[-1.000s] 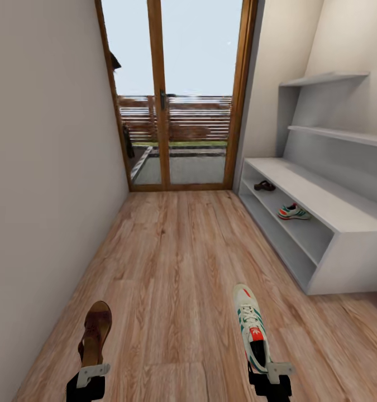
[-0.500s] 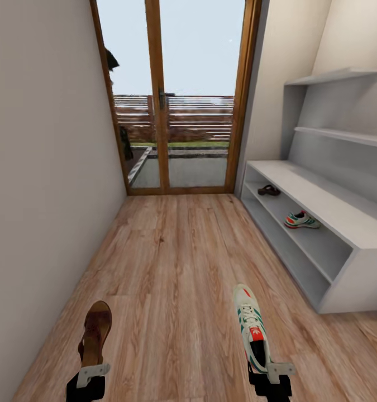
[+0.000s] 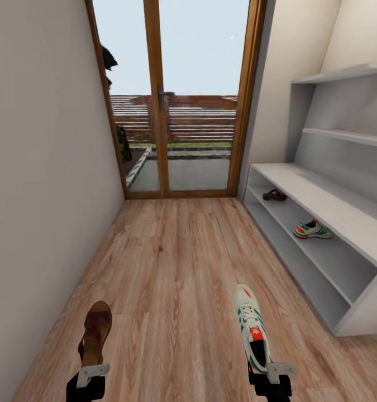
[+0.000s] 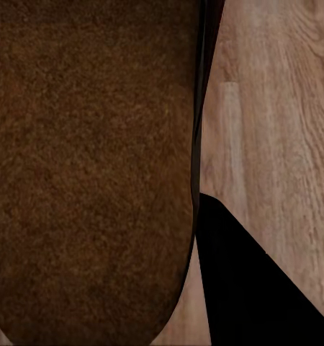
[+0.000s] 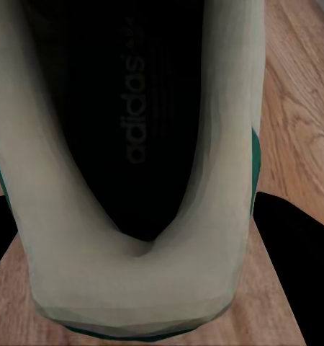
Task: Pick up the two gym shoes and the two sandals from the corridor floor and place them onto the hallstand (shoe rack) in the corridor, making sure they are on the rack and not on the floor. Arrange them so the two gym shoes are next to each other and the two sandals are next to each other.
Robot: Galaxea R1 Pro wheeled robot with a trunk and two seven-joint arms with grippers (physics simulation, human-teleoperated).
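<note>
sandal [image 3: 95,333] in left hand [image 3: 91,375]; sneaker [image 3: 252,327] in right hand [image 3: 273,373]

We're in a home corridor: wood plank floor [image 3: 177,268], glass patio door [image 3: 177,100] ahead, grey shoe rack [image 3: 322,195] holding shoes along the wall.

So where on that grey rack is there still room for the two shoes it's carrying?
On the hallstand, the middle shelf is bare between the sandal at the door end and the gym shoe, and again past that shoe toward the near end. The top and the lowest shelf look bare too.
</note>
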